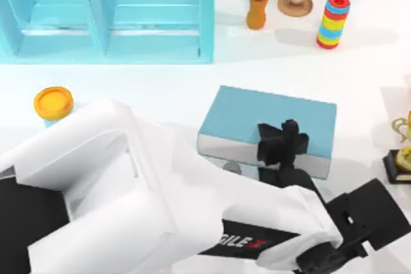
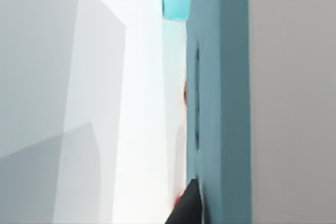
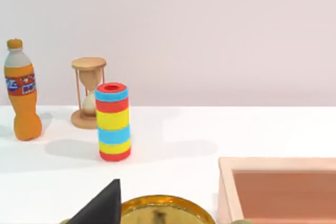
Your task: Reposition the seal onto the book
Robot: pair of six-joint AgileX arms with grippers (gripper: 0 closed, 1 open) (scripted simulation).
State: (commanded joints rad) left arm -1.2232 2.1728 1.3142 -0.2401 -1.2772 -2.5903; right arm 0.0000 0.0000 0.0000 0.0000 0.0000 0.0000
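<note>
My left end effector (image 1: pixel 282 142) hangs over the near edge of the book (image 1: pixel 257 117) at desk centre; whether its fingers are spread I cannot tell. The seal (image 2: pixel 185 92) is seemingly the small grey knob at the book's near edge, left of the fingers. Small, stiff and light, I judge: pinch its body sides. Right arm parked at desk right

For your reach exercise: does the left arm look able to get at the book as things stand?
Probably yes: the left end effector already hangs over the book's near edge, with nothing between them.
</note>
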